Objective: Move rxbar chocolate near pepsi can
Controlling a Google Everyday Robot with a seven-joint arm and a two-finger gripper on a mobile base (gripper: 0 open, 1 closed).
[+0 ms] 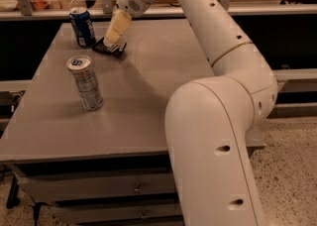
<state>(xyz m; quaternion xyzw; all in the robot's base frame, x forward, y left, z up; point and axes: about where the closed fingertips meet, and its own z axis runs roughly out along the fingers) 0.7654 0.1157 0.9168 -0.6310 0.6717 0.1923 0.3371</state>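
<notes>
Mid-task at the table: my bulky white arm (218,121) fills the foreground and arches over a plain grey surface (148,86) set on a chest of drawers.

Nearest on that surface stands a tall, slim silver-white can (85,82). It is upright, well apart from the work and clear of my line of reach.

Farther back, my hand (115,46) points down at the far left part of the surface, at the small flat snack bar in the dark brown-black wrapper, the rxbar chocolate (100,47). I cannot tell whether the hand is clenched on the bar or has released it. The bar looks to be lying on the surface, or just off it.

I judge it light, thin and a little bendy, with a slick wrapper that may slide or crumple. The best hold would be across its narrow width near the middle. Because it lies so low, the hand must come right down to the surface.

Just beyond it, to the left, stands the short dark blue soda can with the silver top, the pepsi can (82,27). It is upright and close beside the bar but not touching it. That can is the one thing in the way, since a careless nudge could tip it.

A pale rail (277,9) runs behind the far edge.
</notes>
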